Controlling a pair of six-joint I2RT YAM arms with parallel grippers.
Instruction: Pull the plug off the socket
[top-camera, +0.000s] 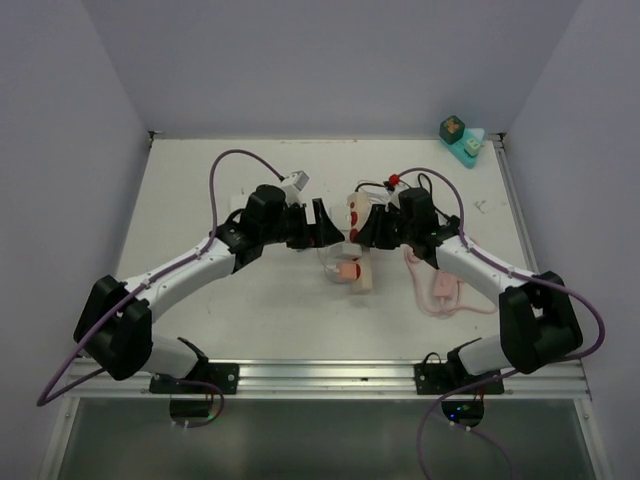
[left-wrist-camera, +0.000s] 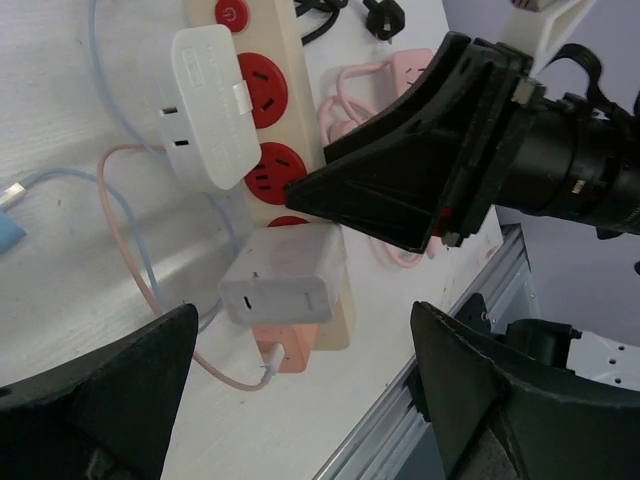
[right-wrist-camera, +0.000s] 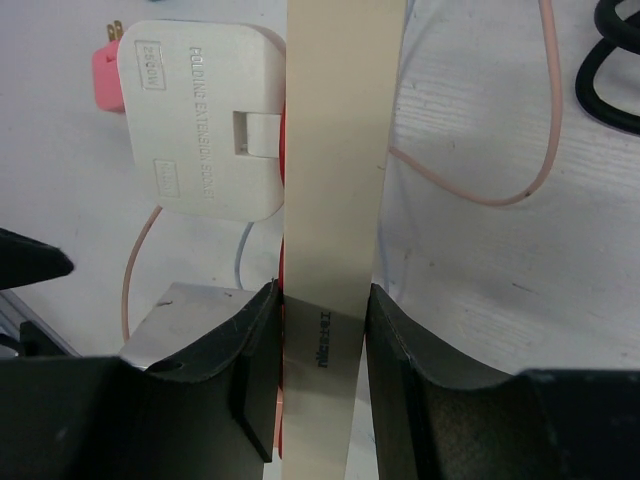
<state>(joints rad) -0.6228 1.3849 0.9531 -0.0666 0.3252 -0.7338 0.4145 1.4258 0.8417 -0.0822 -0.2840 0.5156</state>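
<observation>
The power strip (right-wrist-camera: 340, 120) is held up off the bench (top-camera: 270, 320) between the two arms, and the right tool (right-wrist-camera: 322, 300) is clamped across its cream body, one finger on the socket face and one on the back. That grip most likely serves as an anchor: with the strip pinned, a pull on a plug should free the prongs and not drag the whole strip along.

The left tool (left-wrist-camera: 300, 315) stands with its fingers wide apart and nothing between them yet. It faces the near end of the strip, where a pale grey charger block (left-wrist-camera: 285, 285) sits in a socket, with a pink plug (left-wrist-camera: 290, 355) just beside it at the strip's end. The block lies straight between the open fingers, so it appears to be the plug to be pulled, and the wide spread suits its broad body. It is not yet gripped and is seated against the strip.

Further up the strip, a white folding adapter (left-wrist-camera: 205, 105) is also plugged in, beside the right tool's hold. It lies outside the left tool's line of approach.
</observation>
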